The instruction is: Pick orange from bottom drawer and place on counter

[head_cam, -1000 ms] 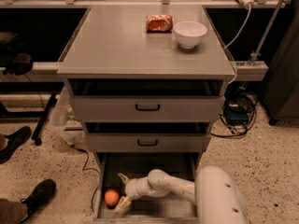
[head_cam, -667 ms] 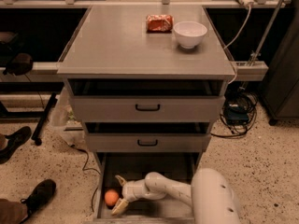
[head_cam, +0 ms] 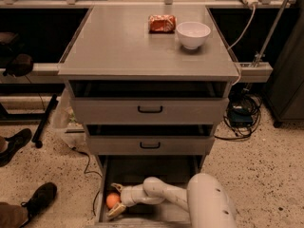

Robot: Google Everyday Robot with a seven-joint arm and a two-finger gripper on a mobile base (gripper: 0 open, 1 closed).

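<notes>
The orange [head_cam: 112,200] lies at the front left of the open bottom drawer [head_cam: 147,175]. My white arm reaches down into that drawer from the lower right. My gripper [head_cam: 115,200] is at the orange, with one finger [head_cam: 116,188] behind it and the other finger [head_cam: 116,211] in front of it, so the fruit sits between them. The fingers are spread around the orange. The grey counter [head_cam: 118,42] on top of the cabinet is far above the gripper.
A red-orange snack packet [head_cam: 162,23] and a white bowl [head_cam: 193,34] stand at the counter's back right. The two upper drawers [head_cam: 150,109] are partly pulled out above the bottom drawer. A person's shoes [head_cam: 40,198] are on the floor at the left.
My arm has pushed a little further left into the drawer, and the gripper's fingers now sit on both sides of the orange. The orange has not moved.
</notes>
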